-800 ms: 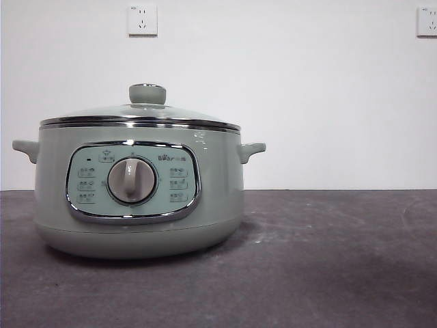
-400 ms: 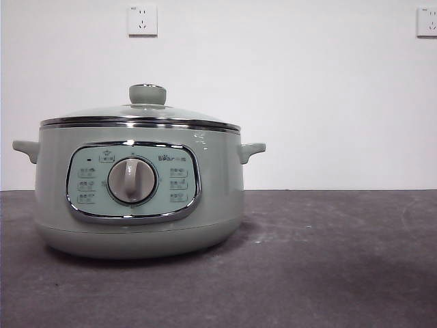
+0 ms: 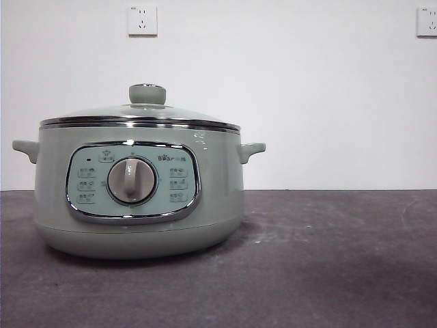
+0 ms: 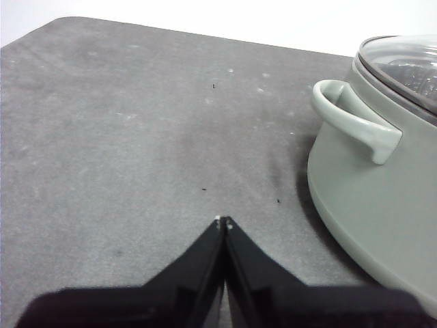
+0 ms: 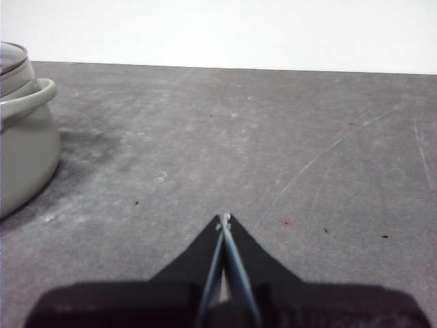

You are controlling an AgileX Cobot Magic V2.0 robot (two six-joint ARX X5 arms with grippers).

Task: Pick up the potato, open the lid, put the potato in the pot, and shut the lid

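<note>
The pale sage-green pot (image 3: pixel 140 195) stands on the dark table, left of centre in the front view. The glass lid (image 3: pixel 140 113) with its green knob (image 3: pixel 147 93) sits shut on it. The potato is not in view in any frame. My left gripper (image 4: pixel 223 222) is shut and empty above the table, beside the pot's side handle (image 4: pixel 355 119). My right gripper (image 5: pixel 224 219) is shut and empty above bare table, with the pot (image 5: pixel 24 147) off to one side. Neither gripper shows in the front view.
The table (image 3: pixel 328 260) is dark grey and scuffed. A white wall with two sockets (image 3: pixel 142 19) stands behind. The pot's control panel with its central dial (image 3: pixel 132 180) faces the front camera.
</note>
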